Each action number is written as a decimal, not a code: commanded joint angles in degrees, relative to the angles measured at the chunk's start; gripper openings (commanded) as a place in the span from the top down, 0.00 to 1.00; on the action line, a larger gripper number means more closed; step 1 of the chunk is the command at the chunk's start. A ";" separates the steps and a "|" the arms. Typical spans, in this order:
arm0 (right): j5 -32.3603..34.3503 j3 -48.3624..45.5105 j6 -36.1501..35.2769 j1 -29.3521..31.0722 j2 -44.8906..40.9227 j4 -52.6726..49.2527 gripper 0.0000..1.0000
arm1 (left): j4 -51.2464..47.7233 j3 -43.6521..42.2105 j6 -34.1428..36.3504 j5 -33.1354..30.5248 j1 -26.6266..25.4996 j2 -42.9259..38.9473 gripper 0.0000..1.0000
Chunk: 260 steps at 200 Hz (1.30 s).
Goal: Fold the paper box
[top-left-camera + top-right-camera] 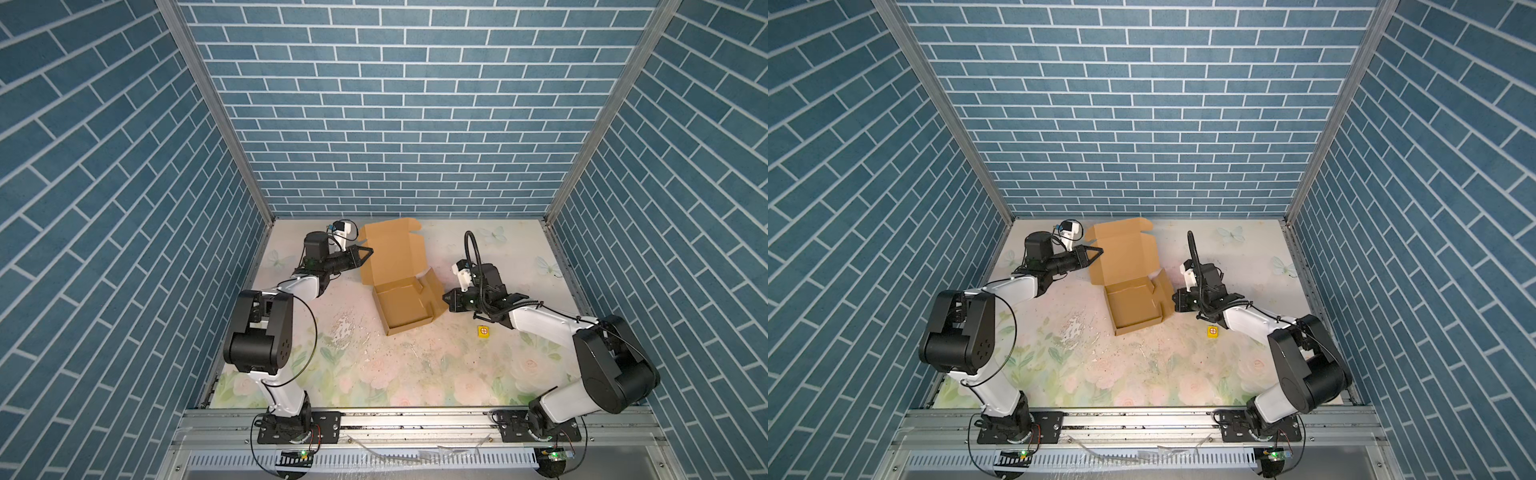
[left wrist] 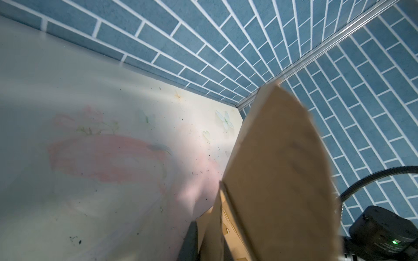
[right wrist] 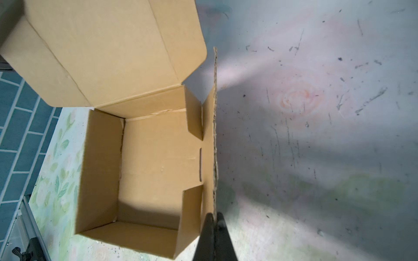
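Step in hand, as I judge it: forming the tray's right side wall. The paper box [image 1: 401, 303] sits on the floral surface [image 1: 415, 370] just below centre in both top views. Its tray lies toward the lower edge, and the lid [image 1: 390, 253] lies open toward the back wall.

The right gripper [image 3: 213, 222] has its jaws closed tight on the top edge of the upright side panel [image 3: 214, 135], seen edge-on in the right wrist view. Inside that panel two short corner tabs [image 3: 194, 113] stand along the tray's side. A slit [image 3: 200, 165] is cut in the floor between them.

The left gripper [image 1: 369, 250] is at the lid's left edge. In the left wrist view a blurred cardboard flap [image 2: 271, 169] runs down past one dark finger [image 2: 190, 241], and the other finger is hidden. I cannot tell whether the jaws pinch the flap.

Next move, judged: roll the panel inward over the tabs and seat its edge in the slit, with the lid kept clear.

Contents: the tray is empty. A small yellow cube [image 1: 483, 331] lies outside it on the surface, lower right of the box and apart from it.
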 commanded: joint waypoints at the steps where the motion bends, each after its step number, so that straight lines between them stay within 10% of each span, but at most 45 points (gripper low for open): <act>1: 2.91 1.69 -2.80 1.27 -2.28 0.35 1.00 | -1.69 -0.40 0.85 -0.01 -0.53 -1.86 0.87; 81: 6.49 3.98 -1.45 6.05 -2.35 -2.60 0.94 | -2.03 -1.39 0.57 -1.52 -1.17 -3.92 0.84; 147: -3.49 2.88 4.13 5.03 1.39 4.36 0.77 | -1.03 -1.82 1.01 -1.18 -1.58 -3.15 0.84; 187: -7.14 2.57 12.56 0.85 1.49 7.44 0.75 | -0.97 -2.33 1.50 -1.20 -1.67 -3.49 0.84; 260: -9.51 2.50 5.66 -17.16 3.39 -5.75 0.77 | -0.24 -2.92 2.35 -1.12 -1.67 -3.77 0.84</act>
